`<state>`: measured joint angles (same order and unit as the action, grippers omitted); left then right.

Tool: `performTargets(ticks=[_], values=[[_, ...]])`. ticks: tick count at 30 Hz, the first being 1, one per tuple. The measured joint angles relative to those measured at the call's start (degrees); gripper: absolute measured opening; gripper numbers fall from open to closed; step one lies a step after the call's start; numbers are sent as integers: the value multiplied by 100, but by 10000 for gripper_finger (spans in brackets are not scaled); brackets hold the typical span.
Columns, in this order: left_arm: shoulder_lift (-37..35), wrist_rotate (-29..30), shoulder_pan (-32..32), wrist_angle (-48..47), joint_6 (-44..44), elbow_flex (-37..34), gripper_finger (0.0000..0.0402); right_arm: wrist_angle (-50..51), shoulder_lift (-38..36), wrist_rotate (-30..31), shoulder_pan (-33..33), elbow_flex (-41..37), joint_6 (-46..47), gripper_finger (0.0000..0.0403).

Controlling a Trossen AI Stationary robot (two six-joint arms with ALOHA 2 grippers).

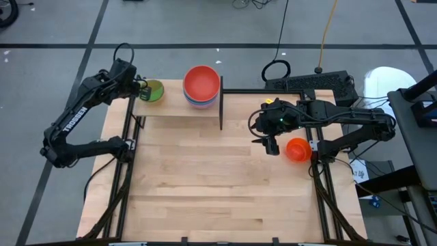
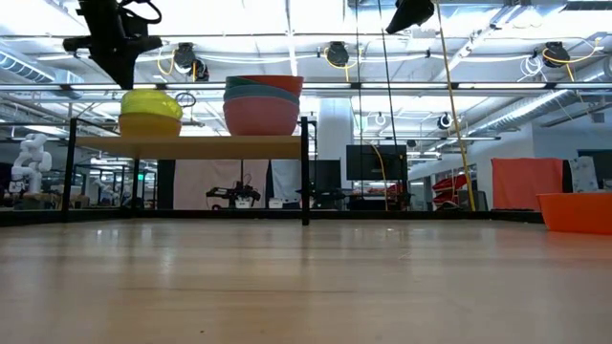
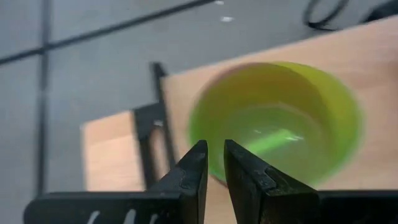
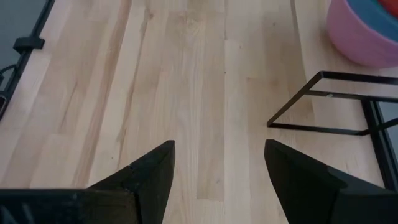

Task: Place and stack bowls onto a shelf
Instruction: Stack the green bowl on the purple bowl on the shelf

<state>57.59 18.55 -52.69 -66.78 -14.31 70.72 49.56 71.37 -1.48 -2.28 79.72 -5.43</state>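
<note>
Nearest the table's front edge the tabletop [image 1: 205,198] lay bare; we found no bowl there. Farther in, toward the right side, the right gripper [image 4: 217,180] hung above the table with its jaws spread wide and holding nothing, just beside the orange bowl [image 1: 297,149], which sat upright on the table. We judged this pose a readiness to descend on that bowl, the only one not on the shelf. At the far edge stood the shelf [image 1: 174,106], carrying two stacks: a large stack [image 2: 261,105] with red on top, teal beneath and pink at the base, and a small stack [image 2: 150,113] at the left end, with the green bowl [image 3: 277,118] uppermost over yellow. Nesting by size presumably kept each stack stable. The left gripper [image 3: 214,165] was poised over the near rim of the green bowl, its jaws nearly together and gripping nothing. White lettering along the left arm [image 1: 75,116] appeared to read TROSSEN; no other writing was legible.
</note>
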Motion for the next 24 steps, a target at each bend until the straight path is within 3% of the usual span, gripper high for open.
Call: performTargets(ticks=[6, 8, 10, 17, 24], values=[[-105, -1599, 108, 7, 14, 0, 60, 148, 0, 0, 0, 0, 24, 240], [-106, -1885, 257, 7, 79, 0, 60, 339, 0, 0, 0, 0, 29, 240], [-106, -1793, 418, 7, 339, 0, 60, 447, 0, 15, 0, 0, 124, 240], [21, -472, 637, 176, 779, -2, 60, 436, 0, 33, 0, 0, 348, 240], [448, -407, 632, 199, 655, -2, 54, 275, 0, 28, 0, 0, 348, 240]])
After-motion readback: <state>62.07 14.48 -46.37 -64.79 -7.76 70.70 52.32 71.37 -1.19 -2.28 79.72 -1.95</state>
